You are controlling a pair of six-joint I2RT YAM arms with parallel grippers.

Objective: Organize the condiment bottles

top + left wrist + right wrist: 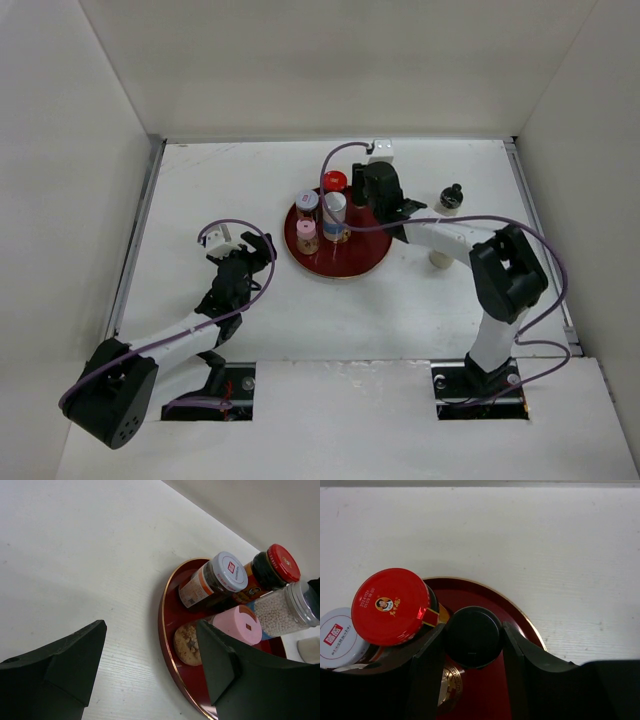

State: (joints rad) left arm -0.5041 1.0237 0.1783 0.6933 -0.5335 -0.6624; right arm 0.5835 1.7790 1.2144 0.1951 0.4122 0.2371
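A round red tray (345,260) sits near the middle of the tabletop (220,180), a little toward the far edge. Four condiment bottles stand close together on its left half: a white-capped jar (307,202), a red-capped jar (334,181), a clear shaker of white beads (334,212) and a pink-capped jar (307,236).

The right fingers (525,652) are over the far right part of the tray. They are closed on a black-capped bottle (472,636), one finger against each side of its cap, just beside the red-capped jar. Whether the bottle's base rests on the tray is hidden. A second black-capped bottle (452,197) stands alone on the tabletop toward the right edge.

The left fingers (60,665) are spread open and hold nothing. They sit low over the tabletop just beside the tray, on the side facing the left edge.

The step in hand looks like setting the gripped bottle on the tray. To do it well, lower it straight down until its base is flat on the red surface and inside the gold rim. One finger is nearly against the red-capped jar, so the fingers should open only enough to free the cap; opening wider could push that jar into its neighbours. Then lift straight up before moving sideways.
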